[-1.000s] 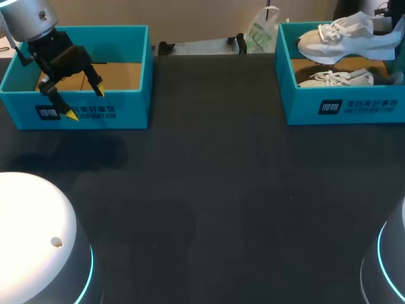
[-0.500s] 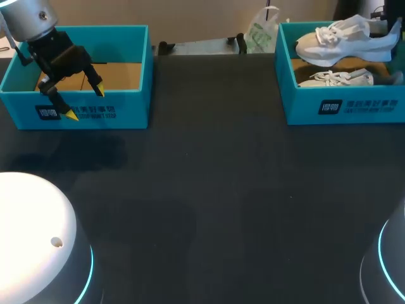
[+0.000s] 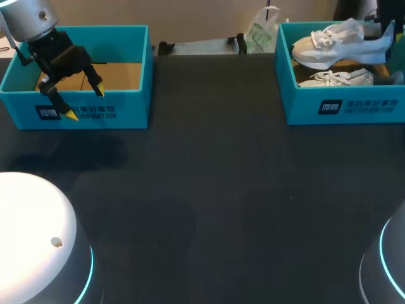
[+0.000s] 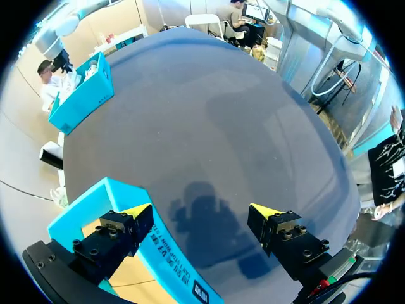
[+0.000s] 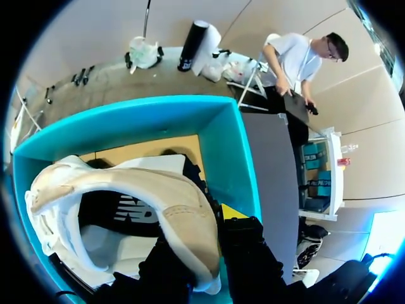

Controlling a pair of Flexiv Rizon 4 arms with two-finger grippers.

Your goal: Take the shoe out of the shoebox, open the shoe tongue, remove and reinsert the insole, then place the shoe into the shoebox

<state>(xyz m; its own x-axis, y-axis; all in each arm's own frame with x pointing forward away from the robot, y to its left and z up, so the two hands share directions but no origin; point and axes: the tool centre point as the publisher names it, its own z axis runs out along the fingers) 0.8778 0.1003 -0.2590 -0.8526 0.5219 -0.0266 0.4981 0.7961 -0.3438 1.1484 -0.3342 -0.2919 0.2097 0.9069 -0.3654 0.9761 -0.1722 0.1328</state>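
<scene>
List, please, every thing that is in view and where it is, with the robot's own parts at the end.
table: one, black, under everything.
left shoebox: one, teal, far left of the table, no shoe visible in it.
right shoebox: one, teal, far right of the table.
lifted shoe: one, white and beige, held low inside the right shoebox.
second shoe: one, white, lying inside the right shoebox.
left end effector: one, black with yellow tips, open, over the left shoebox's front wall.
right end effector: one, black, shut on the lifted shoe.
</scene>
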